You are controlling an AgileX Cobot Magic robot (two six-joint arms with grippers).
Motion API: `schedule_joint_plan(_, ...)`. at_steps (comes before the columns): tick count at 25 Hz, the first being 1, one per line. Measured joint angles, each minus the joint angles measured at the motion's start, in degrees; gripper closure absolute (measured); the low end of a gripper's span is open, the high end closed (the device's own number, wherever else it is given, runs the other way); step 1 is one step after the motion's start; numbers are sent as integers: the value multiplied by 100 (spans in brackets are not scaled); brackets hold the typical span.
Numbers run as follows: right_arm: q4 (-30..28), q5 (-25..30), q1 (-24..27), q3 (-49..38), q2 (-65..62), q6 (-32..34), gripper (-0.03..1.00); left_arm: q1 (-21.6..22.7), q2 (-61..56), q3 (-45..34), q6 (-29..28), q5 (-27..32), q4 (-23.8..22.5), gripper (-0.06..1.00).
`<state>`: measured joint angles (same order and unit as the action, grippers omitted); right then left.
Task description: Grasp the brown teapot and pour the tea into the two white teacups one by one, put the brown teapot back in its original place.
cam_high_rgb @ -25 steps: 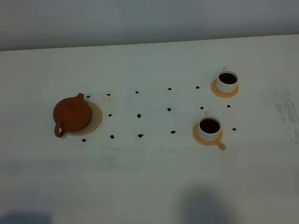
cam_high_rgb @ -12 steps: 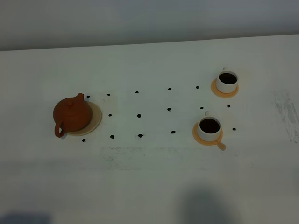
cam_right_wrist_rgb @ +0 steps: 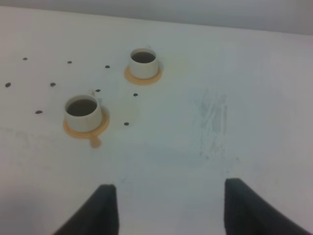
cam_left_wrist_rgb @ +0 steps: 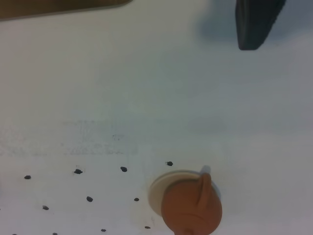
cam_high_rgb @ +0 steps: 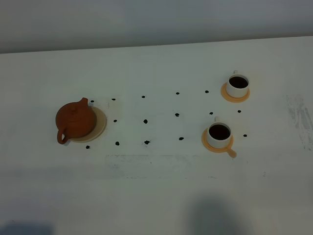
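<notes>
The brown teapot [cam_high_rgb: 76,121] sits upright on the cream coaster [cam_high_rgb: 100,122] at the left, spout toward the back; the left wrist view shows the teapot [cam_left_wrist_rgb: 191,208] on the coaster [cam_left_wrist_rgb: 157,193] too. Two white teacups [cam_high_rgb: 237,85] [cam_high_rgb: 219,134] stand on orange saucers at the right, both holding dark liquid. Neither gripper shows in the high view. Of my left gripper only one dark finger [cam_left_wrist_rgb: 254,24] shows, far from the pot and holding nothing. My right gripper [cam_right_wrist_rgb: 169,186] is open and empty, short of the cups [cam_right_wrist_rgb: 144,62] [cam_right_wrist_rgb: 82,111].
Small black dots [cam_high_rgb: 145,121] mark a grid on the white table between the pot and the cups. A scuffed grey patch [cam_high_rgb: 299,117] lies near the right edge. The table's back edge meets a grey wall [cam_high_rgb: 156,19].
</notes>
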<state>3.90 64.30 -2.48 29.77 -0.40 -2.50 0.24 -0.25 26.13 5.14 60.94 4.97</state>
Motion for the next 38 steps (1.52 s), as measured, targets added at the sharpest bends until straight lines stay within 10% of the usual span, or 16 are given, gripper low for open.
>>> schedule_joint_plan(38,0,0,332,0,0,-12,50,0,0,0,6,0,0,40)
